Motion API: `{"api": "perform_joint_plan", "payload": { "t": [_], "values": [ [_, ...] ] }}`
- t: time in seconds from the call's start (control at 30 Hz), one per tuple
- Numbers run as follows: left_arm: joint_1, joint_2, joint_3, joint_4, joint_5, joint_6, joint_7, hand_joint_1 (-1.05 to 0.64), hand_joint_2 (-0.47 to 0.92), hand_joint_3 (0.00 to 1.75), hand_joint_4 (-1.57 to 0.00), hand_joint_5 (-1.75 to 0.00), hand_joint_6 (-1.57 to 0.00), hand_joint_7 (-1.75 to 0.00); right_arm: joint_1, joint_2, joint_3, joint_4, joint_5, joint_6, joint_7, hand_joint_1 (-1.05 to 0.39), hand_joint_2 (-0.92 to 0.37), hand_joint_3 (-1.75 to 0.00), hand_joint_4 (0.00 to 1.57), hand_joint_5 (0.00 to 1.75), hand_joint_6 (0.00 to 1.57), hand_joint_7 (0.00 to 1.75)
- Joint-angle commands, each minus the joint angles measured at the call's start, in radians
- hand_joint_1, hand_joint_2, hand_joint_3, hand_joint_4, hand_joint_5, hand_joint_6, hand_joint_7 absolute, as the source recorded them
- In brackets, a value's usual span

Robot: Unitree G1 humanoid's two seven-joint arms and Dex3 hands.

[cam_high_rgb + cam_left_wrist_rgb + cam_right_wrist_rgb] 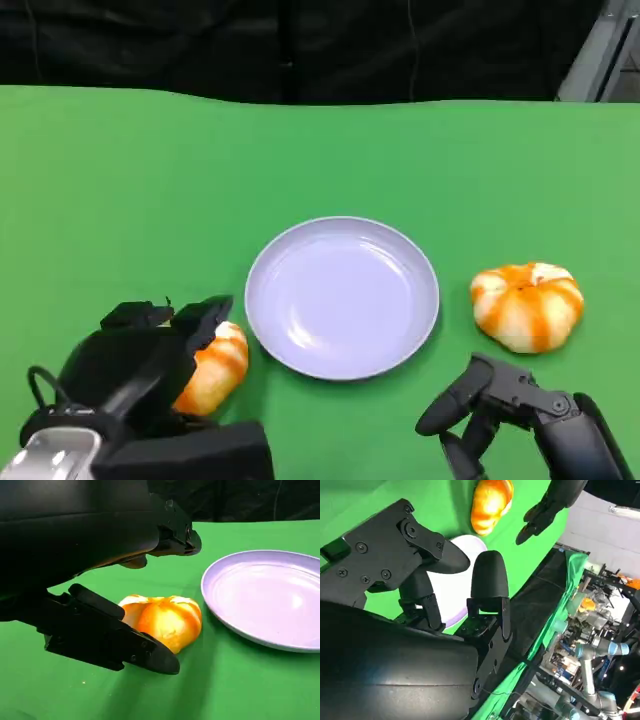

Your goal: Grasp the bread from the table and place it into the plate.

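Observation:
An orange-striped bread roll (pixel 218 366) lies on the green table, left of the pale lilac plate (pixel 270 300). My left hand (pixel 150 360) is over its left side. In the left wrist view the roll (pixel 165 620) rests on the cloth between my left hand's (pixel 85 540) upper fingers (pixel 172 535) and a lower finger (pixel 125 642); the fingers are apart around it, and I see no firm grip. The plate (pixel 225 615) is bare. My right hand (pixel 505 405) hovers near the front edge with fingers (pixel 489 577) nearly closed, holding nothing. A second roll (pixel 527 305) lies right of the plate.
The green cloth ends at a black backdrop (pixel 300 45) at the far edge. The right wrist view looks across the plate (pixel 465 547) to the left roll (pixel 491 502), with lab clutter and another robot arm (pixel 592 655) beyond the table.

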Motion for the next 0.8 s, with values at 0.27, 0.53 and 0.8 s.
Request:
{"api": "perform_joint_plan", "payload": {
  "t": [0.27, 0.53, 0.8],
  "values": [
    [-0.148, -0.001, -0.115, 0.234, 0.111, 0.111, 0.003, -0.59, 0.91, 0.0, -0.33, -0.36, -0.28, -0.01, 0.009, 0.004, 0.004, -0.016, 0.006, 0.002, -0.006, -0.15, -0.44, -1.15, 0.8, 1.55, 0.72, 1.21],
    [-0.165, 0.013, -0.154, 0.311, 0.1, 0.115, 0.067, -0.56, 0.92, 0.05, -0.4, -0.36, -0.35, -0.02, 0.01, 0.004, 0.004, -0.019, -0.001, 0.004, -0.006, -0.16, -0.44, -1.15, 0.81, 1.54, 0.72, 1.21],
    [-0.158, 0.008, -0.135, 0.352, 0.02, 0.066, 0.17, -0.3, 0.92, 0.05, -0.59, -1.31, -0.74, -0.06, 0.009, 0.007, 0.007, -0.023, 0.003, 0.013, -0.001, -0.15, -0.44, -1.15, 0.82, 1.54, 0.73, 1.2]
  ]
}}
